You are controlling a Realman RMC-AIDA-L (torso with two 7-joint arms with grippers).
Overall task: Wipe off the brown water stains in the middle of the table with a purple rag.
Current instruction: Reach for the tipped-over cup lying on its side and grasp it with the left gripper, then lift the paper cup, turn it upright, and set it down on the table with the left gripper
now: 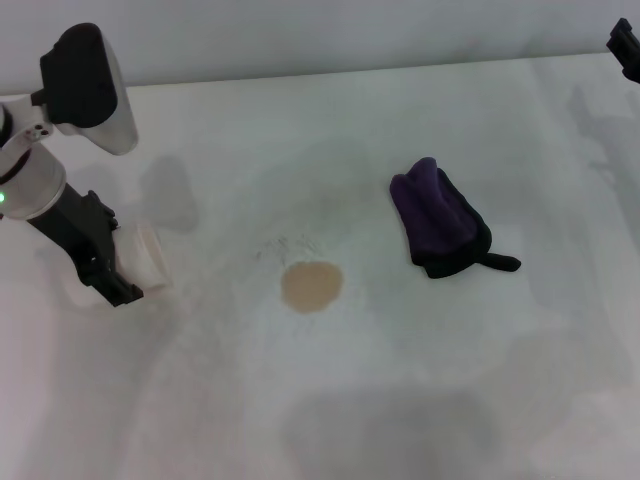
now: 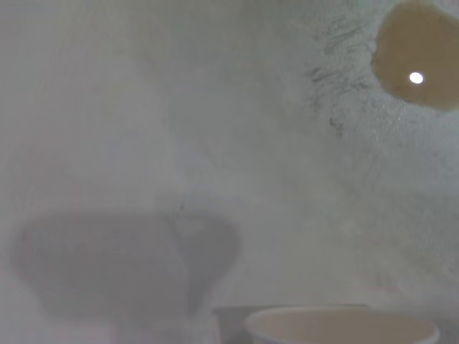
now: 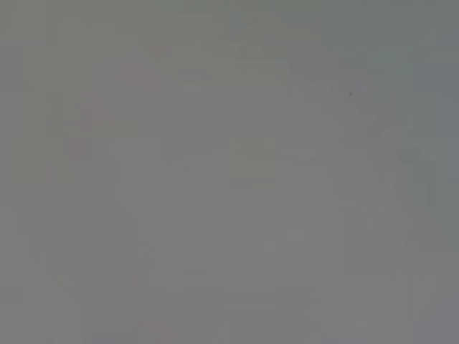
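No brand, label or writing can be read on anything in view.

In the head view the left arm reaches in from the nine o'clock edge, its white and black links sloping down toward the large plain white matte table (image 1: 400, 400). Its black left gripper (image 1: 108, 272) is at a white paper cup (image 1: 150, 257); whether its fingers are spread or pressed on the cup cannot be told. The right gripper (image 1: 627, 48) shows only as a black tip at the two o'clock corner, well apart from everything, and its fingers cannot be read either.

The small roundish tan-brown water stain (image 1: 311, 285) lies flat near the table's middle, with faint grey smudges just at its eleven o'clock. The dark purple soft rag (image 1: 438, 217), black-edged with a short black tail, lies at the stain's two o'clock, apart from it.

The left wrist view adds the cup's rim (image 2: 341, 327), a bright glint on the stain (image 2: 419, 54), and a grey shadow on the table. The right wrist view shows only flat grey.
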